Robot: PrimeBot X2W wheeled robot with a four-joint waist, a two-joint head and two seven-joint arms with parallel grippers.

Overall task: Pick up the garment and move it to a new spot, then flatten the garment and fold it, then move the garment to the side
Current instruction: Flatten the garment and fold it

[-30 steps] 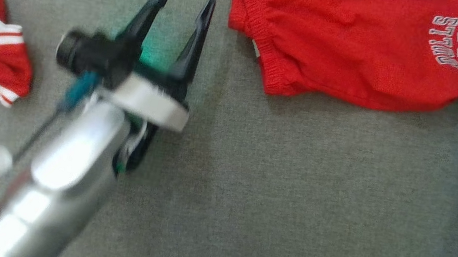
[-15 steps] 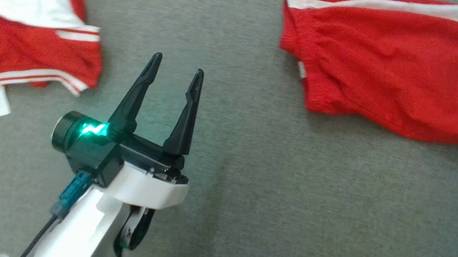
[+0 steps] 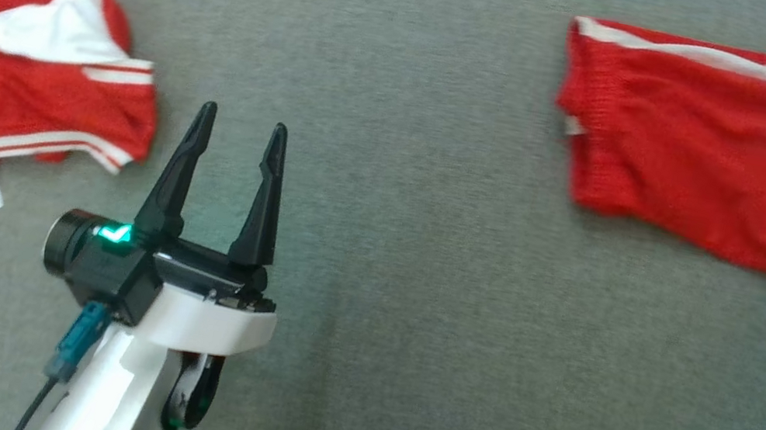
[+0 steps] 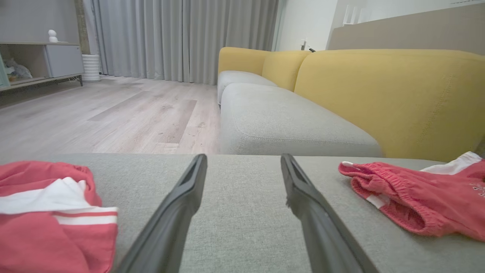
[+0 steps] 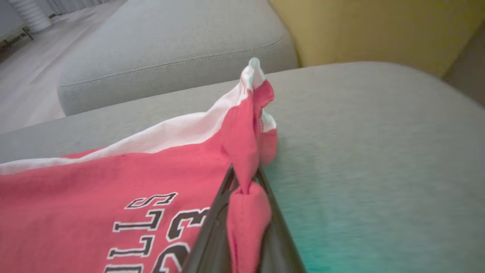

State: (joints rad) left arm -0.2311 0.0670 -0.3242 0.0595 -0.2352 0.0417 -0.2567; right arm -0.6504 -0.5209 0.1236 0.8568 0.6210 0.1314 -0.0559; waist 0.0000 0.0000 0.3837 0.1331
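The garment (image 3: 711, 186) is a pair of red shorts with a white side stripe and dark-edged lettering. It lies on the grey cushion (image 3: 417, 292) at the right of the head view and runs off that edge. In the right wrist view my right gripper (image 5: 244, 178) is shut on a bunched edge of the garment (image 5: 132, 178), with red cloth pinched between the dark fingers (image 5: 212, 227). My left gripper (image 3: 244, 118) stands open over bare cushion, left of the shorts and apart from them. The left wrist view shows the left gripper (image 4: 243, 157) with nothing between its fingers and the garment (image 4: 413, 197) at the right.
A second red garment (image 3: 6, 70) with white trim lies crumpled at the cushion's left, also seen as red cloth (image 4: 45, 220). Beyond the cushion's far edge are another grey seat (image 4: 288, 125), a yellow backrest (image 4: 390, 98) and wooden floor (image 4: 113, 117).
My right gripper has shut on the shorts' edge and left the head view. The shorts have slid right, away from the other garment. The head view itself has shifted.
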